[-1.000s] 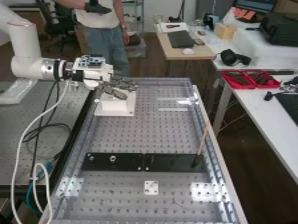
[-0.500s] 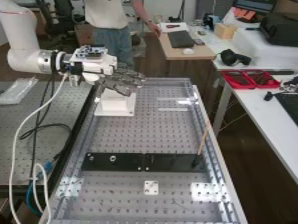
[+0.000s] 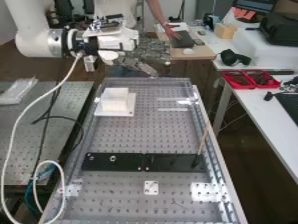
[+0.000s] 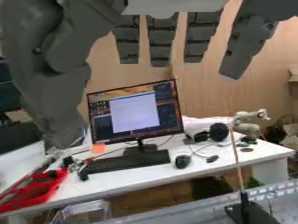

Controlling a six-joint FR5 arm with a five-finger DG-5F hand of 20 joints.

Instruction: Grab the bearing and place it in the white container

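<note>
A perforated metal bench (image 3: 126, 195) is running from near to far through the middle of the scene, with a grey table (image 3: 26, 130) lying along its left side and a white table (image 3: 266, 112) along its right. The white arm (image 3: 30, 37) is coming in from the far left, and its dark grey hand (image 3: 151, 52) is hovering over the bench's far end, palm and fingers pointing right. The hand is wide open and holding nothing. In the wrist view its fingers (image 4: 161, 40) are hanging straight and apart, with the monitor (image 4: 136, 112) and keyboard (image 4: 130, 160) standing beyond them on the white table.

A flat black bar (image 3: 173, 162) is lying across the near part of the bench. The white container (image 3: 115, 100) is standing upright on its flat base at the bench's far left; it is sitting lower than the hand and to the left of the fingers, not touching them. Red trays (image 3: 249, 80) are resting on the white table. A thin stick (image 3: 203, 137) is leaning slightly at the bar's right end. On the bar's left part, the larger nut (image 3: 113, 158) is sitting just right of the smaller nut (image 3: 91, 158), both well apart from the hand.
</note>
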